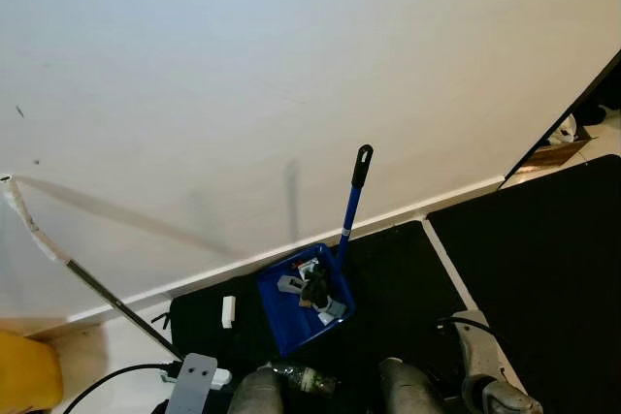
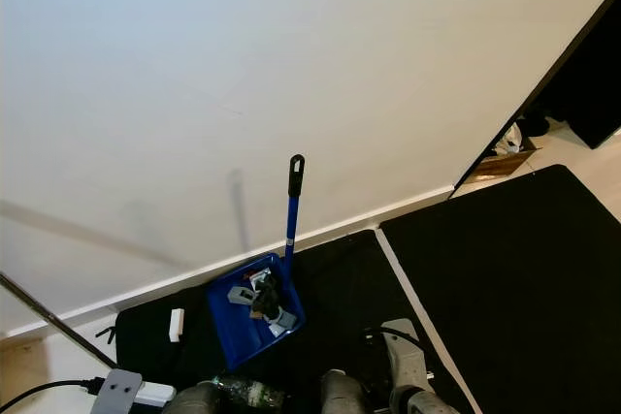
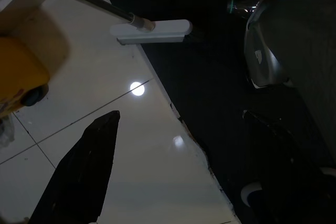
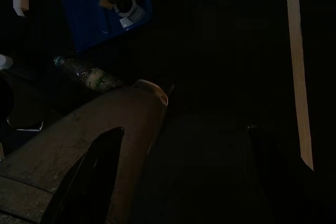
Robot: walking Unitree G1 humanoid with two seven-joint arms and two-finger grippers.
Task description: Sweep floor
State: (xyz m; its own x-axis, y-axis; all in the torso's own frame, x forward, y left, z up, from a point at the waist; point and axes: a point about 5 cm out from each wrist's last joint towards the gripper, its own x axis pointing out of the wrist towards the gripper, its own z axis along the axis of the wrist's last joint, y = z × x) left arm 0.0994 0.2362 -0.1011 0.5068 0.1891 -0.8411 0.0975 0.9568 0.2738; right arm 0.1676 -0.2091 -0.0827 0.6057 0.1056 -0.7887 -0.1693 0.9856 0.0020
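A blue dustpan with a long blue handle and black grip stands on the black mat by the wall, with several bits of rubbish in it. A thin metal broom pole leans against the wall at the left, and its white head rests at the mat's edge. My left gripper hangs open over the pale tiles beside the mat, holding nothing. My right gripper hangs open over the dark mat, near my leg and apart from the dustpan.
A plastic bottle lies on the mat between my legs and the dustpan. A small white block lies left of the pan. A yellow object sits at the far left, and a second black mat on the right.
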